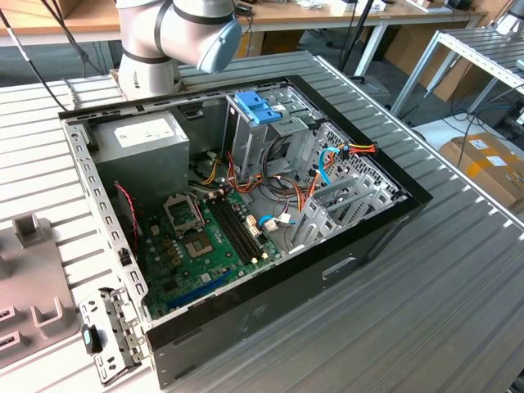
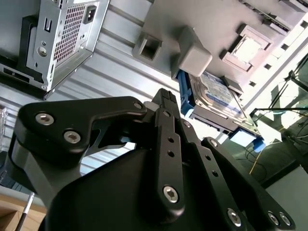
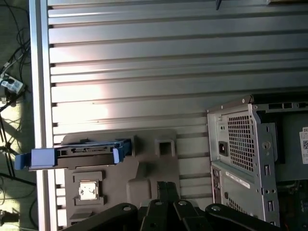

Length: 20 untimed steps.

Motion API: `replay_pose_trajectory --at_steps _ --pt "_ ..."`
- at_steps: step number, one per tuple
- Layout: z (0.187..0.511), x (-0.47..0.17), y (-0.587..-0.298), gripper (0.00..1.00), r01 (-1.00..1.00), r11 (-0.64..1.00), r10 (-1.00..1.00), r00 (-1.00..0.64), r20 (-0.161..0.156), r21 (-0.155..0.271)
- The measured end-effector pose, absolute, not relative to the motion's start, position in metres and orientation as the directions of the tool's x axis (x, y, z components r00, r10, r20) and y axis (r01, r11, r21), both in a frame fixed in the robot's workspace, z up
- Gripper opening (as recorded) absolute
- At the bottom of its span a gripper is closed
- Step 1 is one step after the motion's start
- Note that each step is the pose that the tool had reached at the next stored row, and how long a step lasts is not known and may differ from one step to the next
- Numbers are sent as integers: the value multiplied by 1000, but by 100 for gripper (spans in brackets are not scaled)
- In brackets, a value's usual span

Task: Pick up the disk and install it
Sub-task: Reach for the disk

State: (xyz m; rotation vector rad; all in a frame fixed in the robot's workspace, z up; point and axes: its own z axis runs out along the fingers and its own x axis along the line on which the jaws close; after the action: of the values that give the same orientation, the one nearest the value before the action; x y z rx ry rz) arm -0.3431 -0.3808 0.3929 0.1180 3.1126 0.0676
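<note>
The disk (image 3: 91, 151) is a silver-grey drive with blue side rails. It rests on edge in a slot of a grey holder block (image 3: 149, 163) on the slatted table. In the second wrist view the disk (image 2: 216, 98) shows its white label with a blue band. My gripper (image 3: 166, 185) hangs above the holder block, off to one side of the disk and not touching it. Its black fingers (image 2: 165, 96) stand together with nothing between them. The open computer case (image 1: 246, 205) lies on the table, and its drive cage (image 1: 286, 131) has a blue bracket (image 1: 258, 106) on top.
A grey power-supply box (image 1: 147, 143) fills the case's back corner, with motherboard (image 1: 205, 237) and loose cables (image 1: 319, 172) beside it. The case's rear panel (image 3: 245, 154) is close to the holder block (image 1: 24, 278). The table edge (image 3: 41, 96) runs beside the disk. The arm's base (image 1: 155, 41) stands behind the case.
</note>
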Motion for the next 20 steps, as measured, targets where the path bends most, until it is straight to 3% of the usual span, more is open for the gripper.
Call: replay_pose_trajectory --at_steps 8,12,20 --pt "393 -345 -376 11 75 996 76 -997 -20 44" --pt "392 -345 -376 11 77 996 76 -997 30 40" --pt "392 -345 -375 11 38 999 37 -999 31 37"
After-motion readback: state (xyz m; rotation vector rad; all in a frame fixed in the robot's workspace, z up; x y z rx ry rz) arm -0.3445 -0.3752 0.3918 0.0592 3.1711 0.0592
